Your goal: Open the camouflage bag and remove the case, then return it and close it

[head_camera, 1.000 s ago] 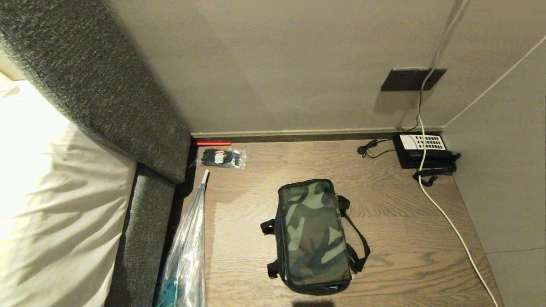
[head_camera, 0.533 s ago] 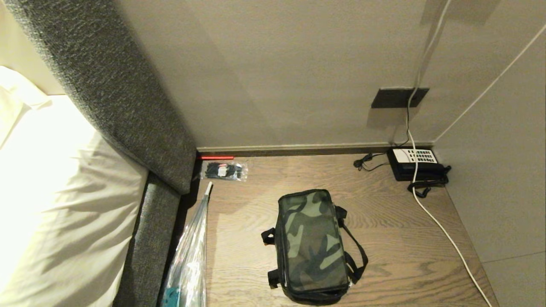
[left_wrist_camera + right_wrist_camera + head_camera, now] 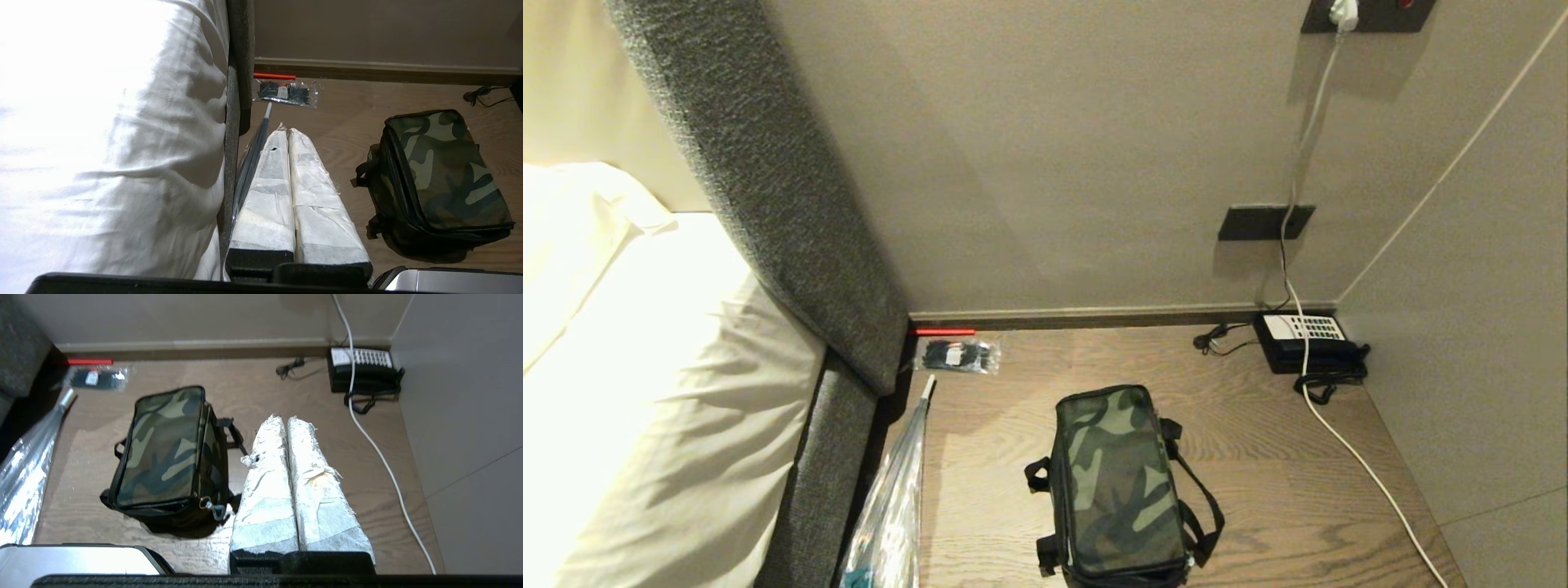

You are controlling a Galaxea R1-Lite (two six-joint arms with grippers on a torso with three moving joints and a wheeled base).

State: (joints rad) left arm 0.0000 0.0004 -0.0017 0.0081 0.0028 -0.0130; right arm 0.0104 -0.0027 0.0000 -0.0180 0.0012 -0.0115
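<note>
The camouflage bag (image 3: 1121, 483) lies closed on the wooden floor, its black straps (image 3: 1199, 480) trailing to the right. It also shows in both wrist views (image 3: 441, 179) (image 3: 167, 453), with a light-blue clip (image 3: 215, 509) at its near corner. The case is hidden. My left gripper (image 3: 285, 131) hovers above the floor to the left of the bag, its white-wrapped fingers pressed together and holding nothing. My right gripper (image 3: 284, 418) hovers to the right of the bag, shut and likewise holding nothing. Neither arm appears in the head view.
A grey upholstered headboard (image 3: 792, 220) and white bedding (image 3: 645, 392) fill the left. A clear plastic umbrella lies beside the bed. A small packet (image 3: 958, 356) and red stick (image 3: 944, 331) lie by the baseboard. A black telephone (image 3: 1303, 339) and white cable (image 3: 1364, 474) sit right.
The head view has tilted upward, so the whole scene slid down in frame and more wall and a socket show. The bag and both grippers have not moved.
</note>
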